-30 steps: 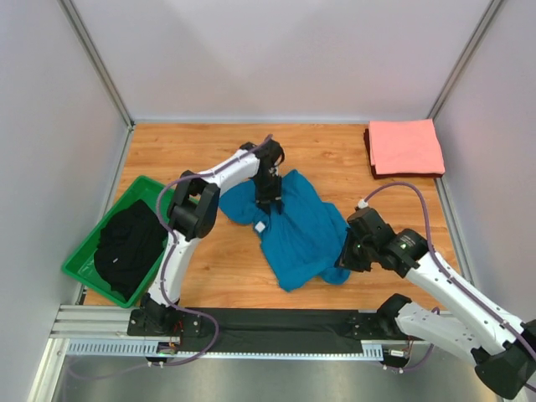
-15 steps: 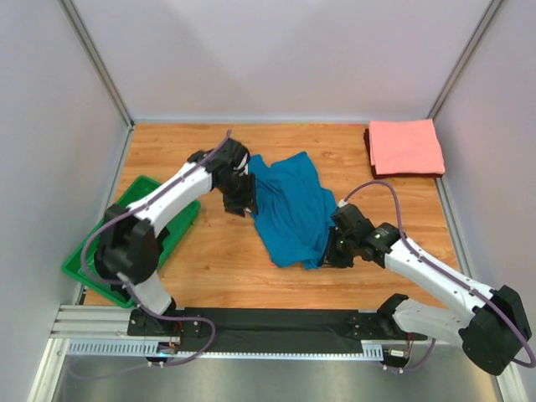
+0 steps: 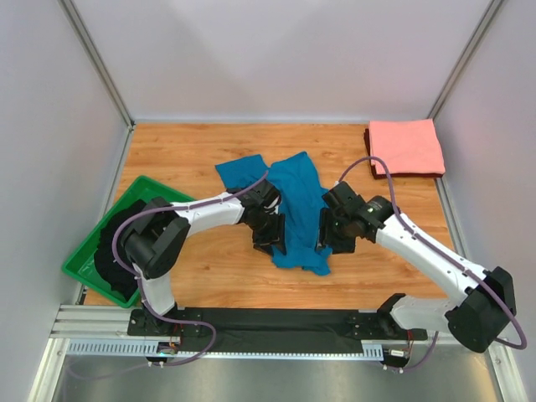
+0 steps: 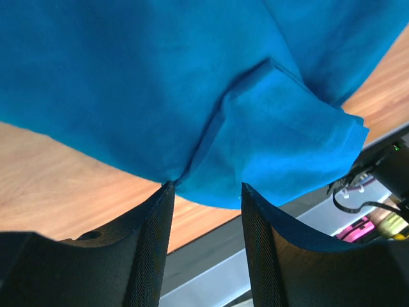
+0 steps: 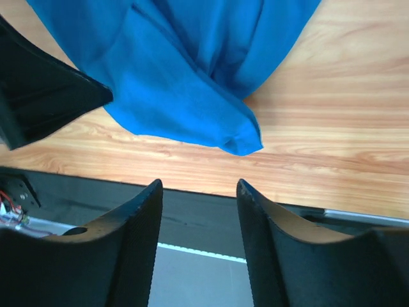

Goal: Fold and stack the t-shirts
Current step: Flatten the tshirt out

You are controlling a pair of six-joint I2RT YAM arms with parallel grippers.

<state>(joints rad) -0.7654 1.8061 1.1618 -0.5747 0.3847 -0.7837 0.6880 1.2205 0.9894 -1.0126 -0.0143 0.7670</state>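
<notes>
Cloth, soft and matte: teal shirt (image 3: 293,205), mid-table (image 3: 184,151) on smooth wood-grain boards. Lies unfolded and rumpled, a long uneven shape running from a flat flap at the far left to a narrow bunched end at the near side. Shows a stitched hem and a doubled-over sleeve with a rounded corner in the left wrist view.

Left gripper (image 4: 204,187): black fingers with fine-textured inner faces, spread apart, tips just under the shirt's hem, pinching nothing. Sits at the shirt's near left edge in the top view.

Right gripper (image 5: 198,184): curved black fingers, likewise spread, nothing in the gap, over bare wood just beside the shirt's pointed corner. Stands at the shirt's right edge in the top view, opposite the left gripper, with the cloth between.

Pink shirt (image 3: 406,146): folded into a flat, neat rectangle at the far right corner, well apart from the teal shirt.

Green tray (image 3: 134,188): hard, rectangular, at the left edge. Holds crumpled black cloth (image 3: 113,251).
</notes>
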